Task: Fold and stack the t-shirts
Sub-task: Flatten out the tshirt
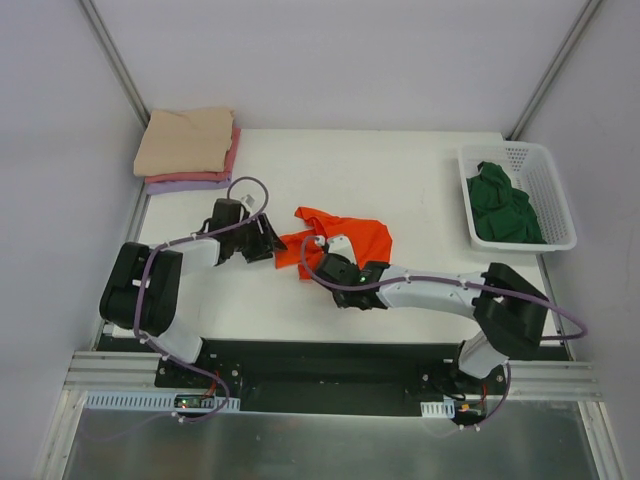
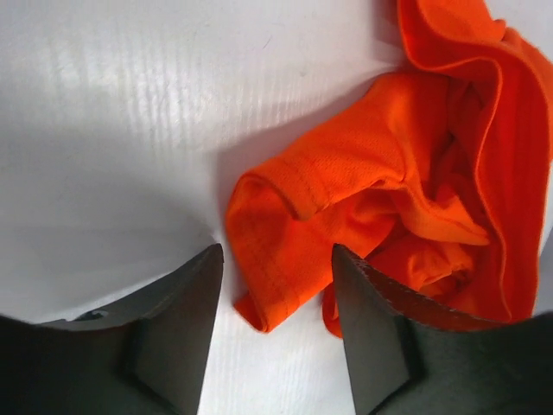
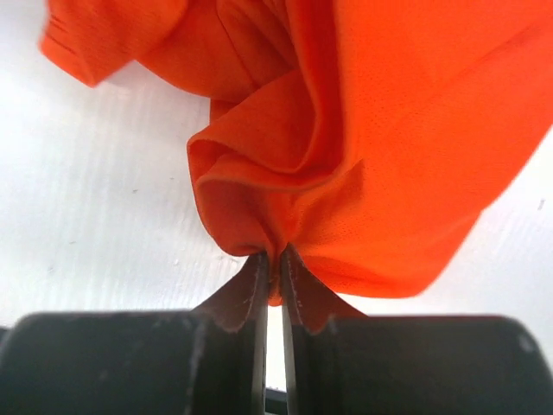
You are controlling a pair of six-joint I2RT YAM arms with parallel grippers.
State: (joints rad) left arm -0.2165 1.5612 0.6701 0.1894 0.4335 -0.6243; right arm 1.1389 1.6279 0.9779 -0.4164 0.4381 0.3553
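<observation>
The bright orange t-shirt (image 1: 345, 238) lies crumpled in the middle of the table. My left gripper (image 1: 272, 240) is open at the shirt's left edge; in the left wrist view (image 2: 276, 259) a folded corner of the orange shirt (image 2: 285, 251) lies between its two fingers, not pinched. My right gripper (image 1: 330, 262) is shut on a bunched fold of the orange shirt (image 3: 363, 156) at its near edge, the pinch showing in the right wrist view (image 3: 278, 259). A dark green shirt (image 1: 505, 207) lies in the basket. Beige, pink and lavender shirts (image 1: 188, 148) lie folded in a stack at the back left.
A white mesh basket (image 1: 557, 190) stands at the right edge of the white table (image 1: 420, 180). The folded stack sits at the table's back-left corner. Grey walls close in both sides.
</observation>
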